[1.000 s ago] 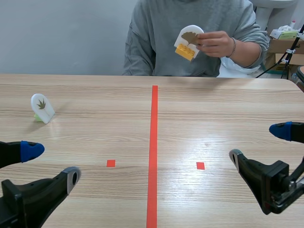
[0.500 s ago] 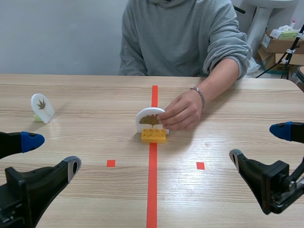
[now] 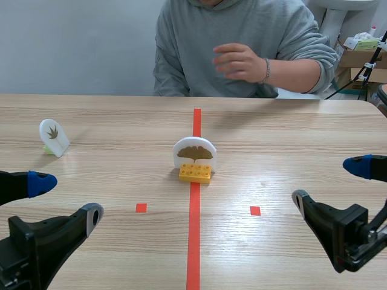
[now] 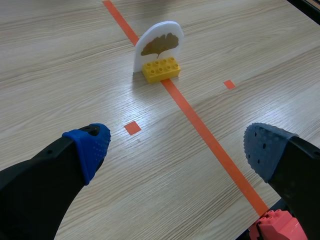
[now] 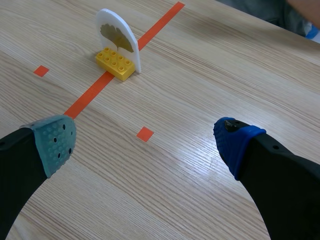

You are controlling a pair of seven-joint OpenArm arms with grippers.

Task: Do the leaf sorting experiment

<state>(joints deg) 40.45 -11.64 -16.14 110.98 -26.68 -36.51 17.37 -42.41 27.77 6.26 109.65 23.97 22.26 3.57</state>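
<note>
A white arched card with a brown ginkgo leaf (image 3: pixel 195 152) (image 4: pixel 158 46) (image 5: pixel 118 38) stands on a yellow brick (image 3: pixel 195 173) astride the red centre line. At the far left stands a second white card with a dark spiky leaf (image 3: pixel 54 137) on a green base. My left gripper (image 3: pixel 60 199) (image 4: pixel 175 147) hangs open low at the near left, well short of the ginkgo card. Open too, my right gripper (image 3: pixel 332 184) (image 5: pixel 145 137) sits at the near right. A person's hand (image 3: pixel 239 61) is raised above the table's far edge.
A person in a grey sweater (image 3: pixel 236 42) sits across the table. Cardboard boxes (image 3: pixel 363 51) stand behind at the far right. The wooden table (image 3: pixel 290 145) carries only the two leaf cards.
The person brought the ginkgo card down from chest height, set it on the centre line, then let go and lifted the hand away. Both arms stayed still.
</note>
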